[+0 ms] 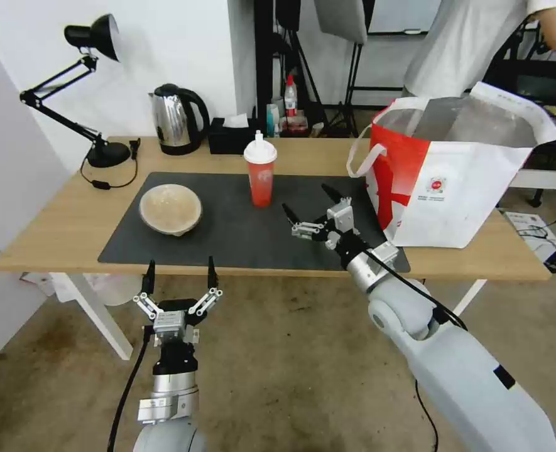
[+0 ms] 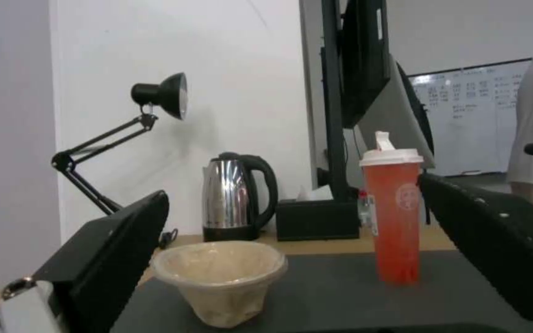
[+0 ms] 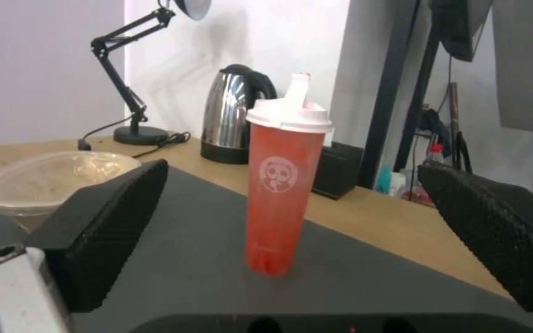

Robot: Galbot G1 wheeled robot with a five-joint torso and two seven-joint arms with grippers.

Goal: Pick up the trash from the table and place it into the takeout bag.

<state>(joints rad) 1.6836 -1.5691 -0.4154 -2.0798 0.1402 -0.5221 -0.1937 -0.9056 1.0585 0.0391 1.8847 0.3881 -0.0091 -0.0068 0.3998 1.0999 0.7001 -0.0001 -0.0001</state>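
Table [image 1: 51, 232]: we note a dark grey mat [image 1: 227, 238] on the light-wood top.
Red cup [image 1: 260, 169]: upright on the mat, white lid on, near the centre.
Beige pulp bowl [image 1: 170, 209]: on the mat, to the robot's left of the cup.
Takeout bag [image 1: 453, 169]: open, on the table's right end.
Right gripper [image 1: 311, 204]: above the mat, between cup and bag; fingers spread wide, empty.
Left gripper [image 1: 178, 276]: off the table's near edge, below the bowl; fingers apart, holding nothing.
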